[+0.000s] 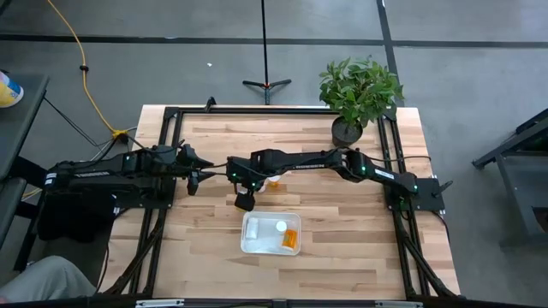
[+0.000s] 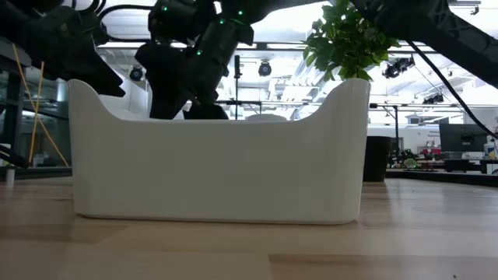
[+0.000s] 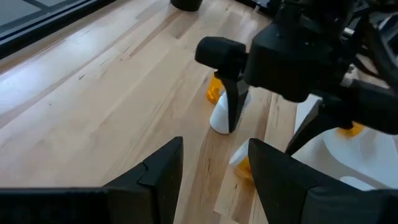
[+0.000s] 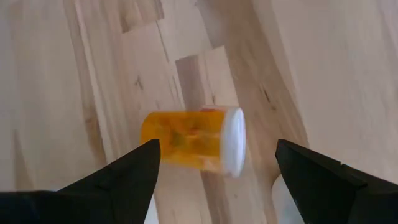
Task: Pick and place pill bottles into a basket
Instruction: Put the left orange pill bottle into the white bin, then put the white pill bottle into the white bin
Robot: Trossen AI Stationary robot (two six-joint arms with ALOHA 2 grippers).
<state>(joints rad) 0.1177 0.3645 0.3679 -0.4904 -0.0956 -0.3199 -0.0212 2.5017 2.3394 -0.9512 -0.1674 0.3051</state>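
The right gripper (image 4: 214, 168) is spread wide over a pill bottle (image 4: 193, 140) lying on the table (image 1: 360, 248), at 11 o'clock from the basket (image 1: 271, 233). The left gripper (image 3: 214, 168) waits, fingers apart, holding nothing.

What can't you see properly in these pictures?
- Low view: the basket wall hides everything inside it.
- High view: the right arm covers the pill bottle under the right gripper; the bottles in the basket are too small to count for sure.
- Left wrist view: the right gripper hides part of a lying pill bottle; another is half hidden behind the left gripper fingers.
- Right wrist view: the bottle's label is too blurred to read.
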